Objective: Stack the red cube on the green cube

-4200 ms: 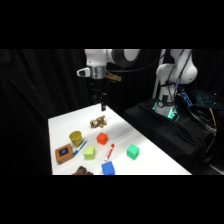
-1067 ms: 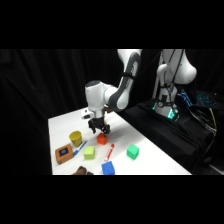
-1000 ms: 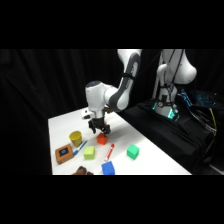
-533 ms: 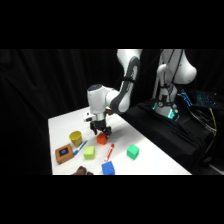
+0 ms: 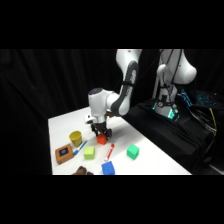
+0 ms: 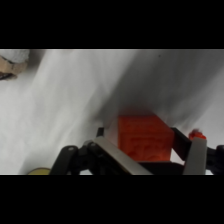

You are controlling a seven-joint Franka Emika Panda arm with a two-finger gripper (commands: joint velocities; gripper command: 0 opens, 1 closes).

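The red cube (image 5: 102, 139) rests on the white table, left of centre. My gripper (image 5: 101, 134) has come down over it. In the wrist view the red cube (image 6: 142, 137) sits between the two fingers, with the right finger (image 6: 192, 150) close against its side and a narrow dark gap on the left. The gripper (image 6: 140, 136) looks open around the cube, and the cube still stands on the table. The green cube (image 5: 132, 152) stands apart, to the right and nearer the front edge.
A red marker pen (image 5: 109, 150) lies just in front of the red cube, between it and the green one. A yellow-green cube (image 5: 89, 152), a blue cube (image 5: 108, 168), a yellow cup (image 5: 76, 138) and a brown box (image 5: 65, 152) stand at the front left.
The arm has swung down and forward from high above the table. Over the last second the gripper sank onto the red cube until its fingers straddled it.
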